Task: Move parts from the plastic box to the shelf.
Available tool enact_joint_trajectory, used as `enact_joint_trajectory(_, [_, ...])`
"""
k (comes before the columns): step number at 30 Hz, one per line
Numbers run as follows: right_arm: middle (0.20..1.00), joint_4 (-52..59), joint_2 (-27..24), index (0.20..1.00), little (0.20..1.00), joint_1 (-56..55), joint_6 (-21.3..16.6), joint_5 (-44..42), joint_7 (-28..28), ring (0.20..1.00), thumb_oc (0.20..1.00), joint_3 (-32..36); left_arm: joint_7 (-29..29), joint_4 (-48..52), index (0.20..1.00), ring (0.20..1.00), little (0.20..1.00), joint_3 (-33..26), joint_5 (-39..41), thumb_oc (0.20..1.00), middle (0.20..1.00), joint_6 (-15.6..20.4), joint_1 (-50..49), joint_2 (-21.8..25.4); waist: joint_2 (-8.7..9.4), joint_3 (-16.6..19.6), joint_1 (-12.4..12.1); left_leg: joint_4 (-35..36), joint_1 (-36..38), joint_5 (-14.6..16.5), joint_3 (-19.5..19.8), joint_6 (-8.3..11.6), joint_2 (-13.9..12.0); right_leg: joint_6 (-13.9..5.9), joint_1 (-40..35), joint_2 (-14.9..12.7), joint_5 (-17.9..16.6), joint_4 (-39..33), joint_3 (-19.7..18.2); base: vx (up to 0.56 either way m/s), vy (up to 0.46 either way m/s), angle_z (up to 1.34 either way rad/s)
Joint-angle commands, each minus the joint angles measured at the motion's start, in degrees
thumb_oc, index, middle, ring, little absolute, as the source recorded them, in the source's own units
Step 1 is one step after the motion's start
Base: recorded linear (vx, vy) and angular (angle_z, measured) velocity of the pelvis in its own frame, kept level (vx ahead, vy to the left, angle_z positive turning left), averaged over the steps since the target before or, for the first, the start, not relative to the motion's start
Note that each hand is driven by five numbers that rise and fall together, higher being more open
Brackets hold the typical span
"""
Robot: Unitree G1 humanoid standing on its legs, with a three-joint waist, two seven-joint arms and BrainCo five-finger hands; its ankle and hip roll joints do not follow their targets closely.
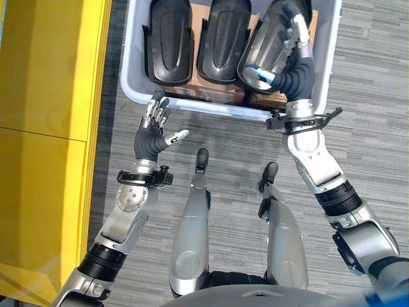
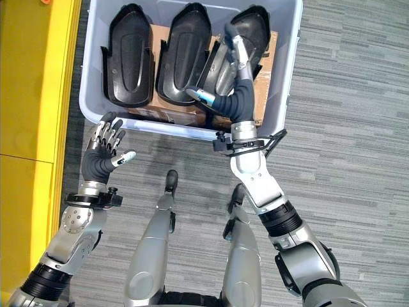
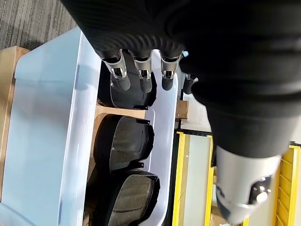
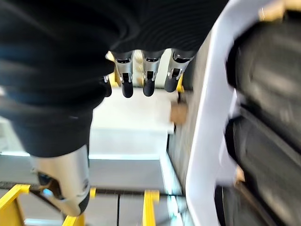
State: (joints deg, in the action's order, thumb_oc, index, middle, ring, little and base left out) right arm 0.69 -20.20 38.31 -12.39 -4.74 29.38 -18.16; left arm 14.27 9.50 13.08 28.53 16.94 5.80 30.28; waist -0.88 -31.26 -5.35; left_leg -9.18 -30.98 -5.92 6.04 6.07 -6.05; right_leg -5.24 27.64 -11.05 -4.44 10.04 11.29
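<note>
The right hand [image 2: 231, 67] reaches over the near wall of the box [image 2: 289, 77] and lies on the black part [image 2: 246, 29] at the box's right end, its fingers [image 2: 238, 48] stretched along the part's back and its thumb [image 2: 201, 96] pressed at the part's lower edge, but the hand is open, not clasped on that part, which leans tilted against the part in the middle. The left hand [image 1: 153, 131] hangs just outside the near wall of the box at its left corner, touching nothing, with its fingers loosely spread and its thumb [image 1: 177, 136] pointing away toward the right. Inside the box, two more black parts stand side by side: the middle part [image 1: 223, 38] and the left part [image 1: 169, 41], both resting on brown cardboard [image 1: 204, 89] at the bottom. The box sits on grey striped carpet [image 2: 345, 109]. Left of the box runs a yellow shelf [image 1: 45, 128].
</note>
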Motion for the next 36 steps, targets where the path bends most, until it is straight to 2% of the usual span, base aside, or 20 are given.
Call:
enact_joint_trajectory(1, [1.000, 2.53, 1.54, 1.000, 1.000, 1.42, -2.19, 4.02, 4.72, 1.000, 1.000, 3.98, 1.76, 8.93, 1.000, 1.000, 1.000, 0.24, -1.99, 1.000, 1.000, 3.62, -2.52, 2.27, 0.67, 2.01, 0.46, -4.07, 1.86, 7.60, -3.16, -1.68, 0.36, -2.53, 1.44, -4.10, 2.35, 3.12, -3.72, 0.00, 0.000, 0.00])
enact_joint_trajectory(8, [1.000, -6.84, 1.96, 1.000, 1.000, 6.56, 0.86, 7.73, 13.80, 1.000, 1.000, 9.64, 2.24, 9.21, 1.000, 1.000, 1.000, 1.40, -1.50, 1.000, 1.000, 4.26, -1.86, 2.21, -0.40, 2.19, 0.36, -4.27, 1.68, 7.83, -3.31, -1.71, 0.35, -2.62, 1.68, -3.97, 2.61, 3.31, -4.14, 0.00, 0.000, 0.00])
enact_joint_trajectory(16, [1.000, -16.18, 1.18, 1.000, 1.000, 10.08, 2.54, 7.81, 18.49, 1.000, 1.000, 12.38, 2.58, 8.51, 1.000, 1.000, 1.000, 2.56, -1.81, 1.000, 1.000, 4.43, -0.81, 2.18, -1.28, 2.06, 0.24, -4.42, 1.04, 7.56, -3.19, -1.79, 0.71, -2.61, 2.41, -3.95, 2.49, 3.59, -4.32, 0.00, -0.003, -0.03])
enact_joint_trajectory(29, [1.000, -28.60, 0.28, 1.000, 1.000, 14.23, 3.47, 5.10, 16.50, 1.000, 1.000, 8.92, 2.75, 7.74, 1.000, 1.000, 1.000, 3.83, -1.73, 1.000, 1.000, 5.07, 0.04, 2.39, -2.28, 1.47, -0.33, -4.72, 0.19, 7.62, -3.57, -1.78, 1.01, -2.61, 3.42, -3.94, 2.64, 4.11, -4.57, 0.00, 0.000, 0.00])
enact_joint_trajectory(36, [1.000, -31.79, 0.50, 1.000, 1.000, 14.73, 3.54, 4.45, 14.96, 1.000, 1.000, 7.18, 2.87, 7.52, 1.000, 1.000, 1.000, 4.22, -1.73, 1.000, 1.000, 5.17, 0.32, 2.41, -2.58, 1.47, -0.49, -5.12, -0.18, 7.96, -3.68, -1.84, 1.07, -2.56, 3.72, -3.82, 3.06, 4.71, -4.55, 0.00, 0.000, 0.00])
